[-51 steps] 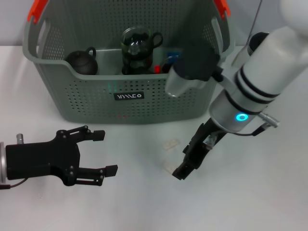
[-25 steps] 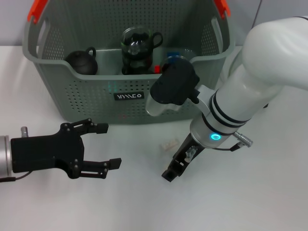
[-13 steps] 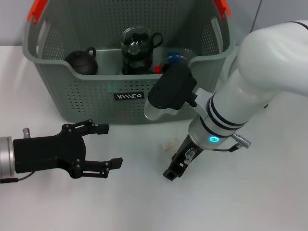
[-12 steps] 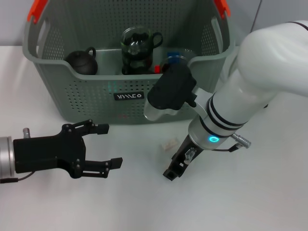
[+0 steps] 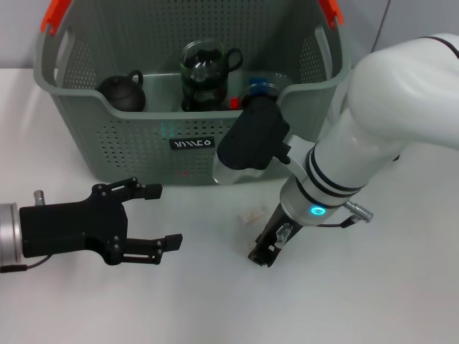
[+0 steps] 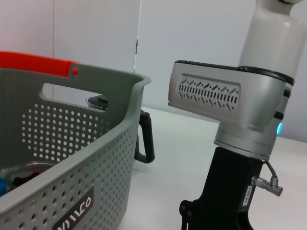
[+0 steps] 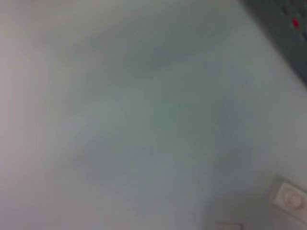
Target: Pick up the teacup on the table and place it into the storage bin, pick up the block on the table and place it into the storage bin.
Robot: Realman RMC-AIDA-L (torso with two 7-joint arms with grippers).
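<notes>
A small whitish block [image 5: 251, 213] lies on the white table just in front of the storage bin [image 5: 129, 154], a grey-green perforated basket with orange clips. My right gripper [image 5: 262, 254] points down at the table a little nearer than this block. The right wrist view shows the block [image 7: 288, 197] close by on the table. My left gripper [image 5: 159, 217] hovers open and empty at the lower left. No teacup shows on the table.
Inside the bin stand a black teapot [image 5: 122, 92], a dark glass pot [image 5: 208, 72] and a blue-lidded item [image 5: 262, 87]. The left wrist view shows the bin wall [image 6: 72, 158] and the right arm's wrist [image 6: 230, 115] beside it.
The right arm has moved only a little, its gripper dipping to the table by the block. The left gripper has slid slightly right, still open.
</notes>
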